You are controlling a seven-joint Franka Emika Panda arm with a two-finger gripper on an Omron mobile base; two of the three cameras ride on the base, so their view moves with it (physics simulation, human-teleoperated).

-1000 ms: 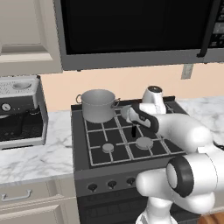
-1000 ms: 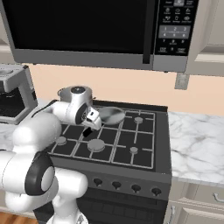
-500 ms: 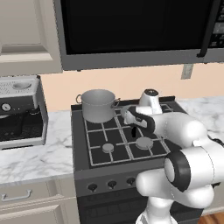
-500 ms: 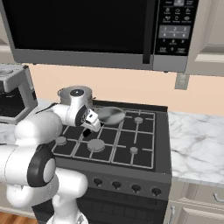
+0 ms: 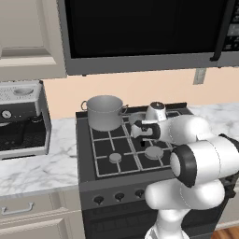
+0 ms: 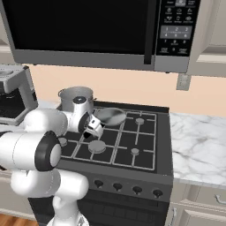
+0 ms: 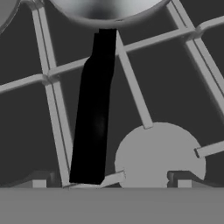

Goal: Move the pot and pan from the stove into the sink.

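Stove, pot, pan, jaws wide

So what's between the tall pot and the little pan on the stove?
Only bare grey grate; the right base view shows the pot and pan apart.

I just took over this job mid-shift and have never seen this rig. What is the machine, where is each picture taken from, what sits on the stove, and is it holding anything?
The machine is a white robot arm on a driving base. Two pictures come from cameras on that base, behind the arm to its left and right; the third looks along the gripper itself. On the black stove a tall grey pot stands on the back left burner. Beside it sits a small pan, its long black handle pointing toward the front. The gripper hangs open just above that handle and holds nothing.
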